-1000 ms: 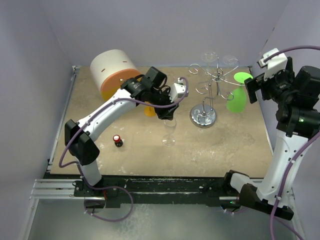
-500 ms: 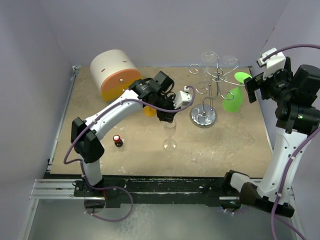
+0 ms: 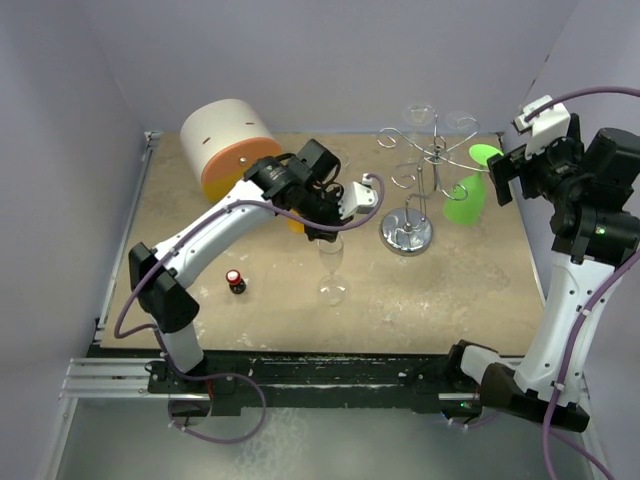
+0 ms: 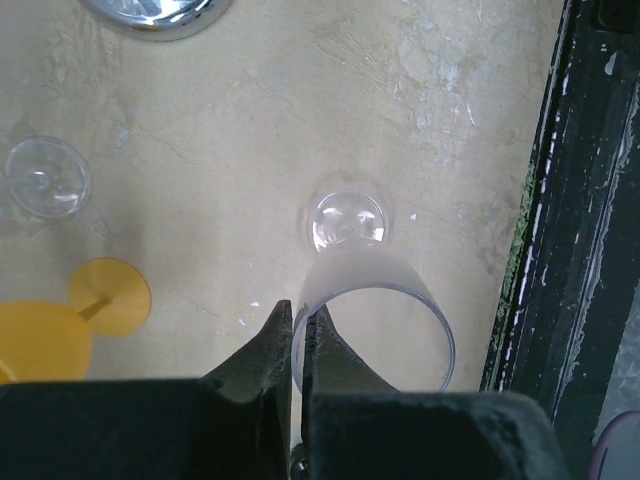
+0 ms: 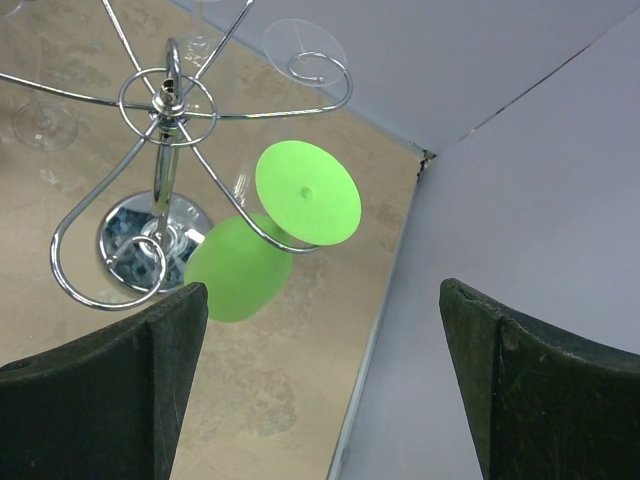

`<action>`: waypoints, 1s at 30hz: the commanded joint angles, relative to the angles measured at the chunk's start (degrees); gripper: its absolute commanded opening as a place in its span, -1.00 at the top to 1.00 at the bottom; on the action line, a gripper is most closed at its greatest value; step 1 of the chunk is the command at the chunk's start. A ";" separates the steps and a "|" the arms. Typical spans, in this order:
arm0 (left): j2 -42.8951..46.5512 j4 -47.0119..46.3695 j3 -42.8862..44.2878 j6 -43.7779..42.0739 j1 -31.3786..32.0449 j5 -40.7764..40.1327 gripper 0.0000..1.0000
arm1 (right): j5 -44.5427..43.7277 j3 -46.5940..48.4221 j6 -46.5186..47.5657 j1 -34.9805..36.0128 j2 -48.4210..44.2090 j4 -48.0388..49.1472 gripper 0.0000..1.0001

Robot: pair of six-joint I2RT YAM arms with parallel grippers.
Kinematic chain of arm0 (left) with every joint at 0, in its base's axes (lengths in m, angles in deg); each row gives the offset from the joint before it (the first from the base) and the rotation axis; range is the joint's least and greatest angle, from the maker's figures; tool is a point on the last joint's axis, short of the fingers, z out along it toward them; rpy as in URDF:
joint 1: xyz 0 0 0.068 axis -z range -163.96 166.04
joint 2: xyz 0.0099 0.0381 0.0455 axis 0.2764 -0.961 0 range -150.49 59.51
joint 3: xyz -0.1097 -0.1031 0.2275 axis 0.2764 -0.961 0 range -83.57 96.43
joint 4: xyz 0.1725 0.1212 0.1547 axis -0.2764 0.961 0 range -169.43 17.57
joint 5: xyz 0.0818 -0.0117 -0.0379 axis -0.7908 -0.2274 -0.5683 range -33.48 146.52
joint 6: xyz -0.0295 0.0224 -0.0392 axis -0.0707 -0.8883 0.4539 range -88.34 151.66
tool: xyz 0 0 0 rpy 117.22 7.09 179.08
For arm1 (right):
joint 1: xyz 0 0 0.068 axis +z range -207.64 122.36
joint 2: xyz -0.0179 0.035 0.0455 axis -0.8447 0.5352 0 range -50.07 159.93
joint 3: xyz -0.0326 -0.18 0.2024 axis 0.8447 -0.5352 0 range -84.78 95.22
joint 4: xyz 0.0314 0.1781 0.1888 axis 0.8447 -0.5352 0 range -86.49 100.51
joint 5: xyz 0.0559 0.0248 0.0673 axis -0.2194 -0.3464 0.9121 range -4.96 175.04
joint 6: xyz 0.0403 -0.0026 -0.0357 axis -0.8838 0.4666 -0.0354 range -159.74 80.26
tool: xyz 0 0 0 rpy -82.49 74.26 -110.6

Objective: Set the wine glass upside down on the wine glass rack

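The left gripper (image 4: pixel 297 335) was clenched on the rim of the clear wine glass (image 4: pixel 368 272), its two dark fingers pinching the glass wall between them. The glass stood upright — mouth up, round foot below, over the beige table (image 3: pixel 470 290). It was just left of and in front of the wine glass rack (image 3: pixel 419 185), apart from the rack's shiny round base. A yellow glass (image 4: pixel 40 342) stood upright nearby. The right gripper (image 5: pixel 320 300) hung released, fingers spread wide, beside the rack's looped arms — there a green glass (image 5: pixel 305 192) hung upside down by its foot.
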 commanded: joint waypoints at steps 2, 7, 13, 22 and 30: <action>8.68 1.56 3.56 -2.75 0.17 -1.69 1.00 | 5.36 0.72 2.84 -0.52 -0.15 -1.08 -1.00; 16.26 -0.58 1.04 -1.40 0.15 -1.62 1.00 | 9.29 1.55 4.17 -0.57 0.65 -3.05 -1.00; 25.03 -3.74 0.97 -0.75 0.18 -4.40 1.00 | 17.85 5.56 0.88 -0.66 2.04 -2.81 -0.95; 26.06 -2.73 15.46 1.83 0.18 -12.20 1.00 | 34.71 2.17 -20.72 -0.60 2.02 13.80 -0.70; 25.16 -13.67 24.89 5.95 0.18 -20.24 1.00 | 37.63 2.47 -31.28 3.17 4.35 25.11 -0.68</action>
